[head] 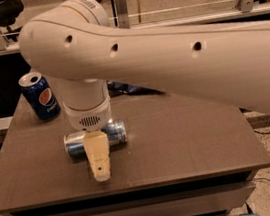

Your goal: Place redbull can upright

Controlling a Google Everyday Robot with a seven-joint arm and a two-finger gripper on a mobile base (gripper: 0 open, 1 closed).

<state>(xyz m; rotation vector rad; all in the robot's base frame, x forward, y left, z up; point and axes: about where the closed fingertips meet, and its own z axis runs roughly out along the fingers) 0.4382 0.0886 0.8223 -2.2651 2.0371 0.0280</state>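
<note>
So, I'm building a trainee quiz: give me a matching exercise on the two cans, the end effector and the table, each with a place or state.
1 redbull can
2 Pepsi can
3 end effector
4 table

A upright, back left of the table
B dark brown, bearing both cans
C lying on its side
D straight over the lying can

Pairs: 1-C, 2-A, 3-D, 4-B

We see redbull can point(116, 132) lying on its side on bench point(195, 141), left of centre, ends pointing left and right. Claw point(99, 161) straight over it, crossing can's middle on near side. Pepsi can point(41, 97) upright behind and left, near back-left corner, apart from it. Arm point(178, 58) reaches in from right, above bench.
</note>
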